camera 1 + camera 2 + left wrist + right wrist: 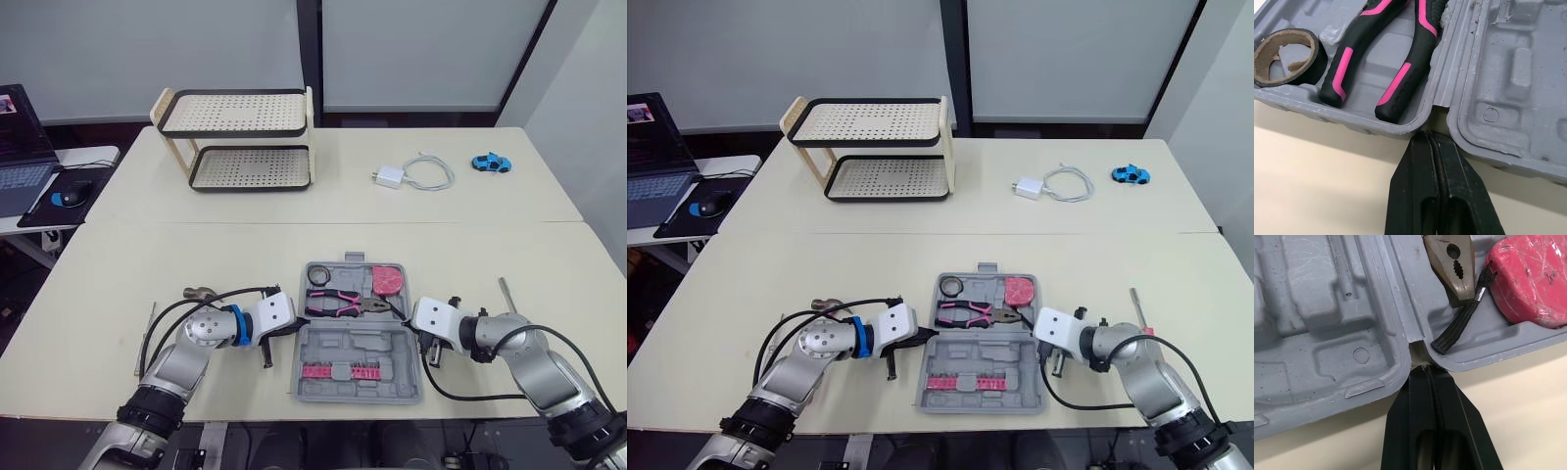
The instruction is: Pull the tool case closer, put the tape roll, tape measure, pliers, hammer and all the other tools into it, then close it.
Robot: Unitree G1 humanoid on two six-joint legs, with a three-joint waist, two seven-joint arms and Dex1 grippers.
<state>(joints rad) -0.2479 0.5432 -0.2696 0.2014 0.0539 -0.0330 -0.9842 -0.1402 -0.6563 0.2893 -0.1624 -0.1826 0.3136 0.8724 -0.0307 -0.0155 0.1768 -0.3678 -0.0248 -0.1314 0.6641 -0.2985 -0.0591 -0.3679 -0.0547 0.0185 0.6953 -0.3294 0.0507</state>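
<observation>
Tool case (358, 345) is lying open and flat near the front edge of the table (196, 245), its two grey halves joined at a hinge running left to right, between the two grippers.

Far half: a black tape roll (317, 277) is sitting in the left corner, the pink-and-black pliers (338, 302) are lying across the middle with the jaws pointing right, and a red tape measure (387, 279) is resting in the right corner, its black cord (1459, 328) trailing beside the plier jaws.

Near half: a row of pink bits (341, 371) is sitting along the front.

Left gripper (1431, 139): its fingers are pressing tight together, grasping nothing, the tips meeting the left end of the hinge notch.

Right gripper (1425, 372): its fingers are likewise clenched on nothing, the tips sitting at the right end of the hinge.

Outside the case: a hammer (201, 292) is lying on the table beside the left arm, and a slim metal-shafted tool (506, 292) is lying near the right arm.

Background: a two-tier rack (235, 142), a white charger with its cable (411, 174) and a blue toy car (490, 163) are standing on the far table, well apart from the case.
</observation>
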